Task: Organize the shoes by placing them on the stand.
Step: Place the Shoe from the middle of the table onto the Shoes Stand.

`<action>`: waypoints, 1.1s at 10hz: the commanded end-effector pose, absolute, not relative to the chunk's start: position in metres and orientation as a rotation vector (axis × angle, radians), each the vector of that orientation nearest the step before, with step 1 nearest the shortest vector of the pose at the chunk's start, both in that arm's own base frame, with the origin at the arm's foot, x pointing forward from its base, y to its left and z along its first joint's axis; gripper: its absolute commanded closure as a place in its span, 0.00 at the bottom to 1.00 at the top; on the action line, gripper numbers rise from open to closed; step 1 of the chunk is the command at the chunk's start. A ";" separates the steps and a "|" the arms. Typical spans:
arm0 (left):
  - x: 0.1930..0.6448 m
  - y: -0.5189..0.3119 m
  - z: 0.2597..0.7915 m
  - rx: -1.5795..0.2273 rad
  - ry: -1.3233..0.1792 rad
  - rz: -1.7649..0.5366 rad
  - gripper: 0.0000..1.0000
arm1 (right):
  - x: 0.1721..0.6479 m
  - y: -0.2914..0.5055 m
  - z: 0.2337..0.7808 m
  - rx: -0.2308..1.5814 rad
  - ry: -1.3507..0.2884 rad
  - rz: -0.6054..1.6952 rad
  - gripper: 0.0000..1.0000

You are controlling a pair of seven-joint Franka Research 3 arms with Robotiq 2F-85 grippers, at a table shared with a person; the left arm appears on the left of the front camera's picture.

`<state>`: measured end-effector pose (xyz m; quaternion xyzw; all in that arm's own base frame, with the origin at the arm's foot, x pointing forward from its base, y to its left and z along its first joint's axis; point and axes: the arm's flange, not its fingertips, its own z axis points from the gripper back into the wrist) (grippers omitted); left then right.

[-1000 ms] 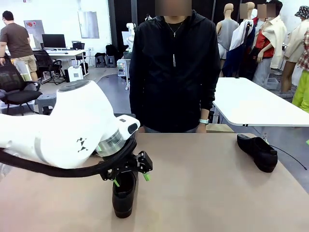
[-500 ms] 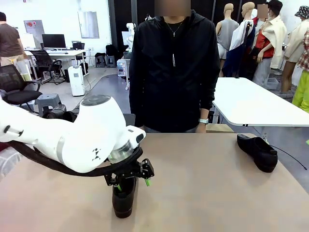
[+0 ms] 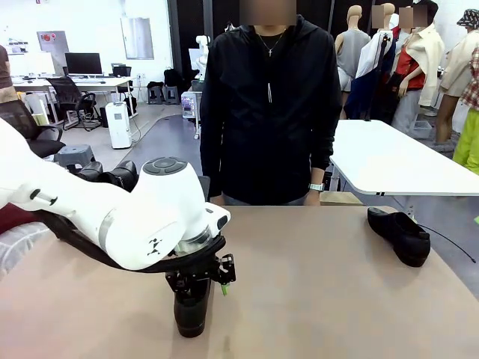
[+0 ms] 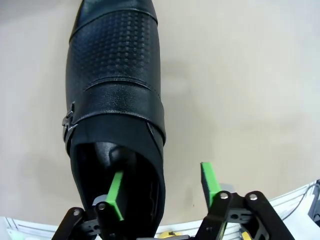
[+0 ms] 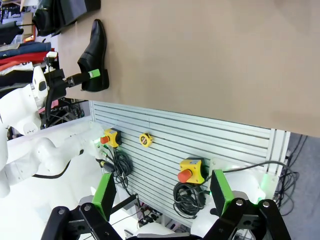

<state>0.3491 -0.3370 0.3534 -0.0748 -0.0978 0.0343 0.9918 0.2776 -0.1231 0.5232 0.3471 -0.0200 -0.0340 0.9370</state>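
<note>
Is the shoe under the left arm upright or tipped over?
Upright: the shoe sits sole-down on the table, opening up, one finger of the left tool inside.

Several black shoes, a left shoe (image 3: pixel 191 320) and a right shoe (image 3: pixel 400 235) among them, more than one table (image 3: pixel 322 299), two people (image 3: pixel 269 112)

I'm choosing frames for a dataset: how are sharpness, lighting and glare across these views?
Left wrist view: sharp; the shoe shows a soft sheen on its dotted upper, no harsh glare. Front view: crisp and evenly lit, though that shoe reads as nearly featureless black. Right wrist view: rolled sideways, sharp, right gripper in focus.
</note>
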 end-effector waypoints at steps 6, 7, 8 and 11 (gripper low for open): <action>0.352 -0.346 0.352 -0.117 -0.199 0.096 1.00 | 0.278 -0.120 0.526 0.716 -0.045 -0.096 0.00; 0.351 -0.345 0.353 -0.112 -0.206 0.100 1.00 | 0.278 -0.120 0.526 0.716 -0.045 -0.096 0.00; 0.350 -0.343 0.356 -0.105 -0.195 0.101 1.00 | 0.278 -0.120 0.526 0.716 -0.045 -0.096 0.00; 0.314 -0.322 0.396 -0.111 -0.145 0.046 1.00 | 0.278 -0.120 0.526 0.716 -0.045 -0.096 0.00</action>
